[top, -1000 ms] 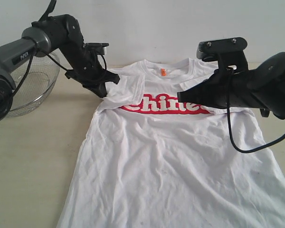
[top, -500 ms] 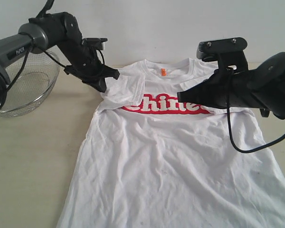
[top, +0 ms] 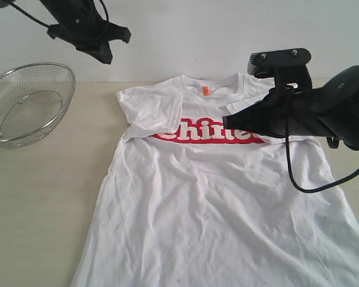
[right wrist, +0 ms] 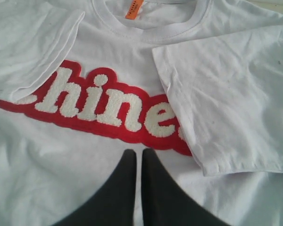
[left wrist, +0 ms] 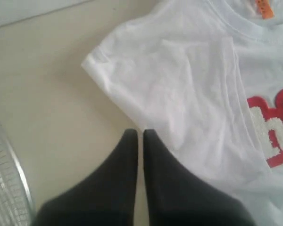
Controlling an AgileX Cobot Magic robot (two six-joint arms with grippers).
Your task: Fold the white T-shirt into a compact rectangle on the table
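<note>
1. The left tool [top: 105, 57] has its two fingers pressed together with nothing between them. It hangs in the air well above the counter [top: 42, 197] and touches nothing.
2. Below and ahead of its tips lies a folded-in sleeve [left wrist: 170, 80] of the white T-shirt [top: 215, 203]. The sleeve's hem corner is nearest the tips, with bare counter beside it.
3. The right tool [top: 226, 121] is also closed, fingers together and empty. It hovers well above the chest of the T-shirt, tips pointing at the red-and-white lettering [right wrist: 99, 101]. It does not touch the cloth.
4. The T-shirt lies face up and mostly flat on the counter. Its collar is beyond the right tool's tips, and its wrinkled body spreads back under that tool to the picture's near edge.
5. Both sleeves are turned in over the chest. One covers the start of the lettering on the left tool's side. The other sleeve [right wrist: 221, 94] covers its end, just beside the right tool's tips.
6. The orange neck tag [right wrist: 133, 8] sits inside the collar, ahead of the right tool and between the two sleeves.
7. A wire basket [top: 30, 101] rests on the counter below the left tool and to its outer side, well apart from the shirt, with open counter between them.
8. On the right tool's side, a black cable [top: 299, 179] loops over the cloth, and the arm hides that shoulder edge.
</note>
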